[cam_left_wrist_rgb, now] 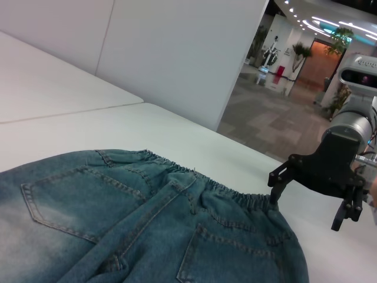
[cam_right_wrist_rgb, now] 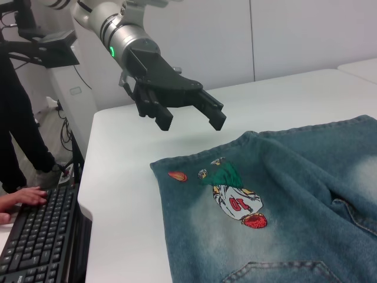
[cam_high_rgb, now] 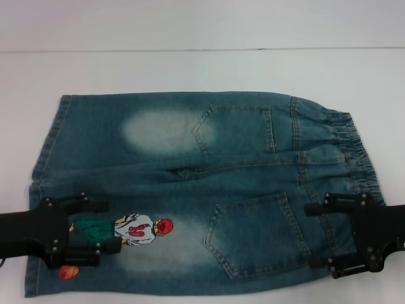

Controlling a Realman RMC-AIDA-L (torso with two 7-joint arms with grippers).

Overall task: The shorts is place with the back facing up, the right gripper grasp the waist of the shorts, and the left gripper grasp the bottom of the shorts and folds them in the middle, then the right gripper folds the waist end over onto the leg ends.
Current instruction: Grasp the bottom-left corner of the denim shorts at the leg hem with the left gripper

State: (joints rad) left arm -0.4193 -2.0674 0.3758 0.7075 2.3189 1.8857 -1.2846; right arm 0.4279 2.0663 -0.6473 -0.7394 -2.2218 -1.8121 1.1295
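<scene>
The only readable marking is a red number on the white jersey of the cartoon basketball-player print (cam_right_wrist_rgb: 237,200) on the shorts (cam_right_wrist_rgb: 306,206), just below the middle of the right wrist view; it looks like "10" seen upside down, though the digits are not sure. In the head view the same print (cam_high_rgb: 135,229) shows the number turned sideways.

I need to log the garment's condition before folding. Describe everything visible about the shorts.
The shorts are faded blue-green denim, lying flat and unfolded on the white table, back up. Two patch pockets, pale bleached patches and a cartoon basketball-player print show. The ruffled elastic waist lies toward the robot's right, the straight hems toward its left. The left gripper hovers open over the print, the right gripper open by the waist; neither visibly grips the cloth.
</scene>
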